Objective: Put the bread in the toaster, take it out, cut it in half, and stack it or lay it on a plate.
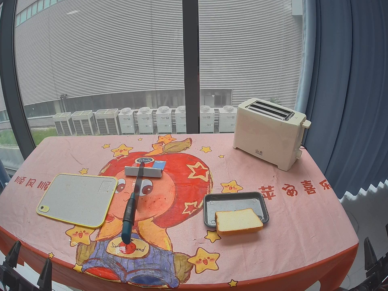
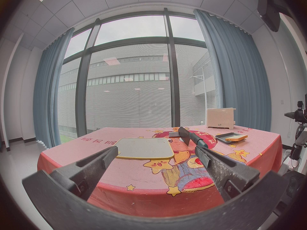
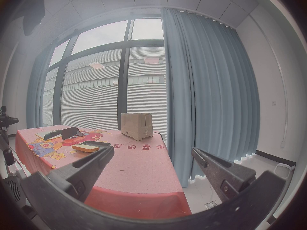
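A bench [image 1: 283,239] draped in a pink cartoon-printed cloth [image 1: 169,207] stands against a tall window [image 1: 121,53], with a grey ribbed building [image 1: 250,41] outside and a blue-grey curtain [image 1: 347,81] hanging down the right side.

On the cloth, a pale cutting board [image 1: 76,199] with a yellow rim lies at the left. Just beside it is a knife [image 1: 131,207] with a dark blue handle, its blade running up over a small grey rest [image 1: 142,171]; whether the blade touches the rest is hard to tell. A cream toaster [image 1: 270,132] stands at the far right corner, the inside of its two slots too dim to read. In the head view, dark finger tips poke in at both bottom corners, cut off by the frame.

The bread [image 1: 238,220] — one whole slice — lies across the near right corner of a dark rectangular tray [image 1: 234,202], overhanging its rim onto the cloth.

The left hand [image 2: 156,150] hangs short of the bench's front edge, facing the cutting board, its jaws spread wide and gripping nothing; the bread lies well apart, off to the right. The right hand [image 3: 153,151] is off the bench's right corner, likewise wide open and empty, with the bread well beyond it on the tray.
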Controlling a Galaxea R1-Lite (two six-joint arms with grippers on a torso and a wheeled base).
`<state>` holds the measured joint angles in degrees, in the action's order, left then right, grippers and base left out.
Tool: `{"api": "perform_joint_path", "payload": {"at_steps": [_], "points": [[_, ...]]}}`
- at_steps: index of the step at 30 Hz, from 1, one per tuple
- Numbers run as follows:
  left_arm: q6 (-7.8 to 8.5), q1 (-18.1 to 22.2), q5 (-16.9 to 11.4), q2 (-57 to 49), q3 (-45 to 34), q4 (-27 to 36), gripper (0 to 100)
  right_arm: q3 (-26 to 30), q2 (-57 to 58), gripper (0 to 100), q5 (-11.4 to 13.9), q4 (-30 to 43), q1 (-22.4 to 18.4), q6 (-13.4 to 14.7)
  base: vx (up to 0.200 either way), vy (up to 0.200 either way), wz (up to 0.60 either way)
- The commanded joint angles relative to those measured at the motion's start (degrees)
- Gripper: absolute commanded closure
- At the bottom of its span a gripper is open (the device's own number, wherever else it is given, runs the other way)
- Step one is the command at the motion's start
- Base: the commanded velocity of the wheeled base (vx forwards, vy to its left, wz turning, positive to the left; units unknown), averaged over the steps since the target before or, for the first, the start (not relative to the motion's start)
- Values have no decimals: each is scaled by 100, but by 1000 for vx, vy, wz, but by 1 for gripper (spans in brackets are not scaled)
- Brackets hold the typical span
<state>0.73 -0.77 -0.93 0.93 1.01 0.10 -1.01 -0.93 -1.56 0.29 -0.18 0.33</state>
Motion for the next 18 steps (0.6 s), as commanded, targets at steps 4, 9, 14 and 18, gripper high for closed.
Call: {"api": "perform_joint_path", "payload": {"at_steps": [4,9,14,18], "points": [[-29,-2,5,-84,-92,-1,0,84,93,0,15,15,-8,-24,0,0,0],[-20,-2,-4,-84,-92,-1,0,92,93,0,68,6,1,-59,0,0,0],[-20,-2,-13,-84,-92,8,0,92,93,0,68,23,1,-59,0,0,0],[-29,6,-13,-84,-92,8,0,101,93,0,51,-3,1,-59,0,0,0]]}}
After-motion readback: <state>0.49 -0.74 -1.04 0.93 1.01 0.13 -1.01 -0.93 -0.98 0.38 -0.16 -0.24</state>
